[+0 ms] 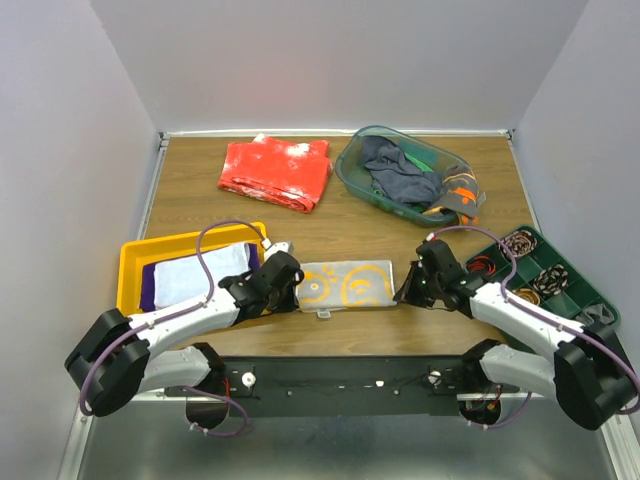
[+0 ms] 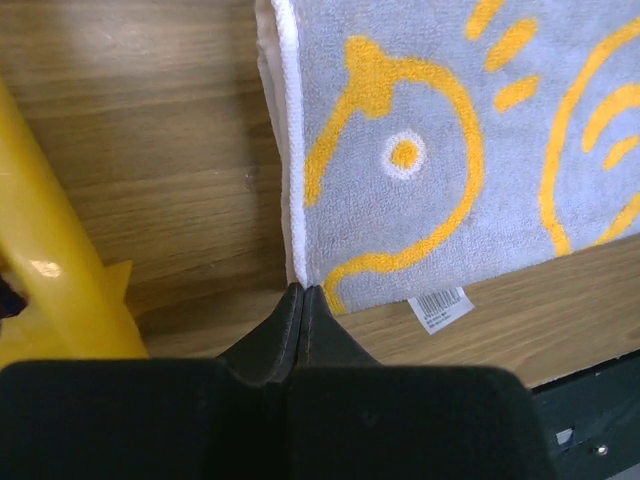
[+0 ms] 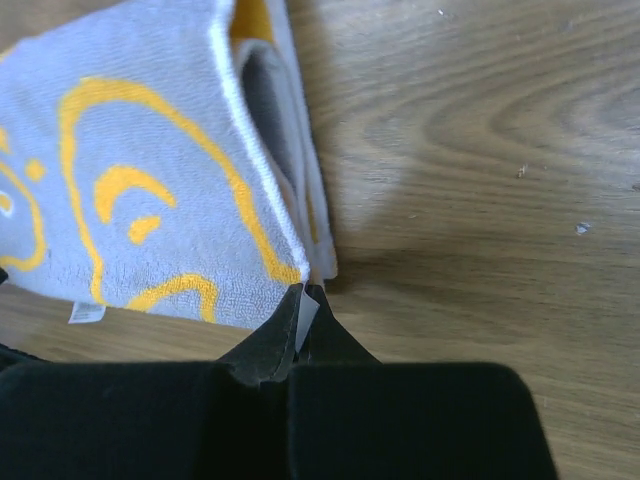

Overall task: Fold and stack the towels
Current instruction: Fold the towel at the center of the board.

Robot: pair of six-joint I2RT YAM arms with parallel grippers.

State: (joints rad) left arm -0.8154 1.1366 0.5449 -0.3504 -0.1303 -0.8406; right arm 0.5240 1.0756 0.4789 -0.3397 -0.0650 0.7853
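Note:
A folded grey-and-yellow towel lies flat at the table's near middle. My left gripper is shut, its tips touching the towel's near-left corner; no cloth shows between them. My right gripper is shut at the near-right corner, with a thin pale sliver of the towel pinched between its fingers. A pale towel lies on a purple one in the yellow tray. Dark navy, green and grey-orange towels are bunched in the basket.
A red speckled cloth lies at the back, left of the basket. A green compartment tray holding coiled cables sits at the right edge beside my right arm. The yellow tray's rim is close to my left gripper.

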